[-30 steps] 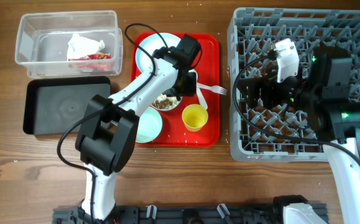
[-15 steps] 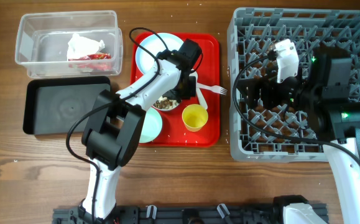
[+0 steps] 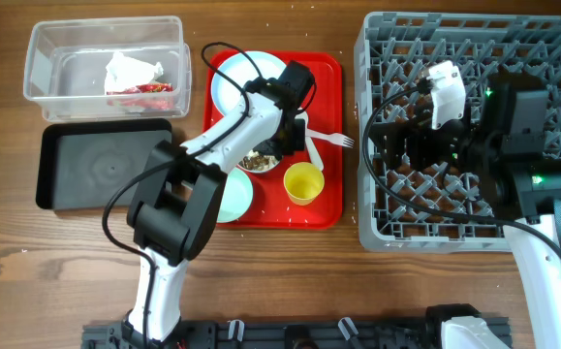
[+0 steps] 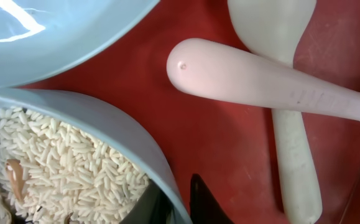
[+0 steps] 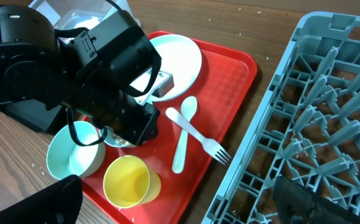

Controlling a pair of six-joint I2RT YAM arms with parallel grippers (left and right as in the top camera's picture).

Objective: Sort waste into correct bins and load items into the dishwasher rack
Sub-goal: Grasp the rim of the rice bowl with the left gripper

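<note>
left gripper [image 4: 173, 204]: only two dark fingertips show, cut off by the bottom edge of the wrist view. They're pinched on the rim of the rice bowl [image 4: 99, 121], one tip inside and one outside over the red tray [image 4: 217, 149]. rice [image 4: 68, 162] with a brown bit [image 4: 13, 179] lies on the inner-finger side; most of that bowl is out of frame. Ahead of the tips is the plate [image 4: 55, 31], mostly cropped. On the outer-finger side the fork [image 4: 248, 78] handle lies across the spoon [image 4: 295, 168], tines out of shot. From overhead the wrist covers much of that bowl.

right gripper [image 5: 176, 190]: jaws spread wide, nothing between. Its fingers are just blurred dark shapes in the lower corners, by the rack [image 5: 316, 112] edge. yellow cup [image 5: 130, 180] and empty bowl [image 5: 74, 155] sit on the tray near one finger.
</note>
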